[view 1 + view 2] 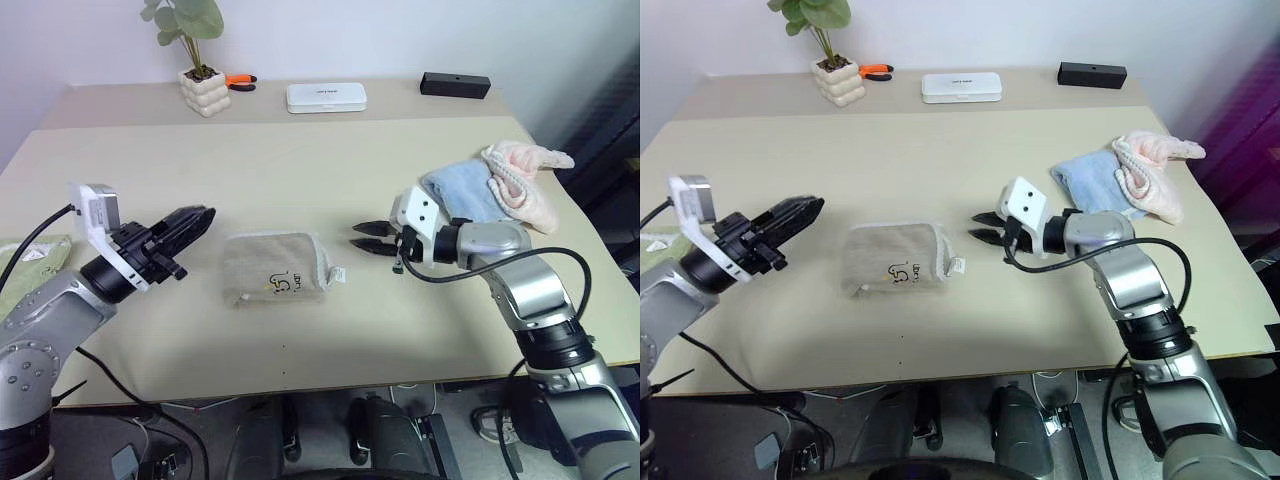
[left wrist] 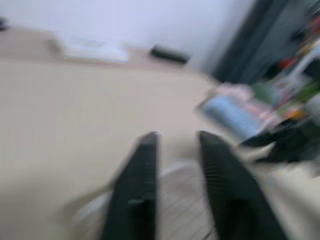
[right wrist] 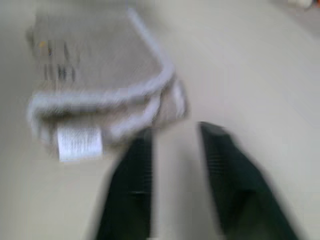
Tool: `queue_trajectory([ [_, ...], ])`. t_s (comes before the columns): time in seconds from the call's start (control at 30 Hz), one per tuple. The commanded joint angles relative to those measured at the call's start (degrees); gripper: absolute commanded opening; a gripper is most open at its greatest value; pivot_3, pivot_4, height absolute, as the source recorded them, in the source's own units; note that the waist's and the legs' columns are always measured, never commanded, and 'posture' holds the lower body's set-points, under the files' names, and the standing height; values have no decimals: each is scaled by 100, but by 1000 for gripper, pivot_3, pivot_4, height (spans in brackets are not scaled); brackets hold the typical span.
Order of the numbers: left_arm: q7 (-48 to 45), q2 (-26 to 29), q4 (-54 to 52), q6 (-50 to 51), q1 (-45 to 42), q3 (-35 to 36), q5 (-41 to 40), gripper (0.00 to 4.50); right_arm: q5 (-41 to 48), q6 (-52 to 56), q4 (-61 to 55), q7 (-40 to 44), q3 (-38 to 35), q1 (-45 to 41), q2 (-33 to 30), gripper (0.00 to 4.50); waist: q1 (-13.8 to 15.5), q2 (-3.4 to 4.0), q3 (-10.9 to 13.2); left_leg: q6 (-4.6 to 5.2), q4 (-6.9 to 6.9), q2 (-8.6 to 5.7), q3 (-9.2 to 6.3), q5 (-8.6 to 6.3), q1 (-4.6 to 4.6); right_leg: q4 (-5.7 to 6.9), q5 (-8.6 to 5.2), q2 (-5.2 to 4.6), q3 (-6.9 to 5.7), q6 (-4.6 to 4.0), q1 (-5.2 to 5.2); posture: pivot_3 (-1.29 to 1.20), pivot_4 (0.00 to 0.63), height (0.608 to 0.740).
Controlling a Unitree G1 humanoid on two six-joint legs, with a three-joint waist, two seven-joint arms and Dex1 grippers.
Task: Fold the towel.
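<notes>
We see the towel (image 1: 273, 267) lying on the desk (image 1: 330, 170) as a compact, layered rectangle between our two arms, its whitish corded edges stacked at the end nearer our right arm, a white care label (image 3: 79, 142) and a small loop poking out there, and the dark embroidery facing up. We judge the folding done or all but done: the bundle looks neat and nothing is left spread out. Our left gripper (image 1: 196, 222) hangs just beside the towel's left end, apart from it; in the head views its jaws look pressed together, while the left wrist view shows a gap between the fingers, so we take it to be slightly open. Our right gripper (image 1: 370, 237) hovers just beside the labelled end, empty, with a visible gap between its tips in the pictures. Well apart, near the desk's far right edge, lie a light blue cloth (image 1: 463, 191) and a pink cloth (image 1: 522, 178), which seem untouched.
</notes>
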Motion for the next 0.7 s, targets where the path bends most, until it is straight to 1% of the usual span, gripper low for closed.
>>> queue_trajectory([
  [0.03, -158, -55, -284, -336, 42, -748, 941, 636, 268, 281, -310, -160, 108, -202, 394, 34, 9, 0, 0, -2, -1, 0, 1, -1, -2, 0, 1, 0, 0, -1, -2, 0, 150, 731],
  [0.17, -240, -415, -103, -589, 80, -1415, 1619, 636, -29, 231, -162, -398, 602, -165, 830, 34, 0, 1, -1, -14, -3, 0, 7, -8, -8, -2, 3, -1, 0, -5, -10, 0, 150, 731],
  [0.27, -371, -597, 146, -835, 374, -1860, 2247, 636, -480, 143, 236, -731, 1067, 13, 1098, 34, -31, 1, -3, -15, -5, 4, 12, -7, -4, 4, 6, 1, 0, -8, -13, 0, 150, 731],
  [0.37, -444, -723, 290, -1047, 551, -1950, 2586, 636, -925, 44, 611, -1009, 1278, 142, 1065, 34, -19, 0, -3, -10, -5, 5, 17, -4, -7, 15, 6, 0, 1, -9, -23, 0, 150, 731],
  [0.5, -543, -867, 432, -1332, 745, -1894, 2883, 636, -1012, 30, 636, -1092, 1200, 283, 995, 34, -13, 0, -4, -22, -3, 4, 19, -7, -10, 21, 7, -10, 3, -12, -31, 0, 150, 731],
  [0.57, -547, -959, 400, -1444, 811, -1769, 2902, 636, -886, 108, 518, -1046, 1050, 291, 973, 34, -18, 1, -4, -23, -3, 4, 19, -7, -8, 21, 8, -11, 3, -14, -31, 0, 150, 731],
  [0.6, -494, -1036, 342, -1525, 813, -1597, 2856, 636, -598, 338, 402, -970, 795, 242, 981, 417, -16, 1, -4, -23, -3, 5, 18, -7, -8, 22, 8, -11, 3, -14, -32, 0, 150, 731],
  [0.63, -459, -1094, 302, -1582, 811, -1474, 2827, 636, -389, 511, 321, -915, 612, 204, 988, 569, -14, 1, -4, -23, -3, 5, 18, -7, -8, 23, 8, -12, 3, -14, -32, 0, 150, 731],
  [0.67, -364, -1172, 230, -1677, 825, -1285, 2818, 636, -149, 752, 136, -817, 435, 221, 922, 848, -11, 1, -4, -22, -3, 5, 18, -6, -10, 24, 9, -14, 4, -15, -34, 0, 150, 731],
  [0.7, -308, -1225, 183, -1736, 836, -1166, 2829, 636, -10, 916, 5, -756, 337, 243, 872, 1381, -3, 1, -3, -21, -2, 5, 17, -6, -10, 25, 9, -14, 4, -15, -33, 0, 150, 731],
])
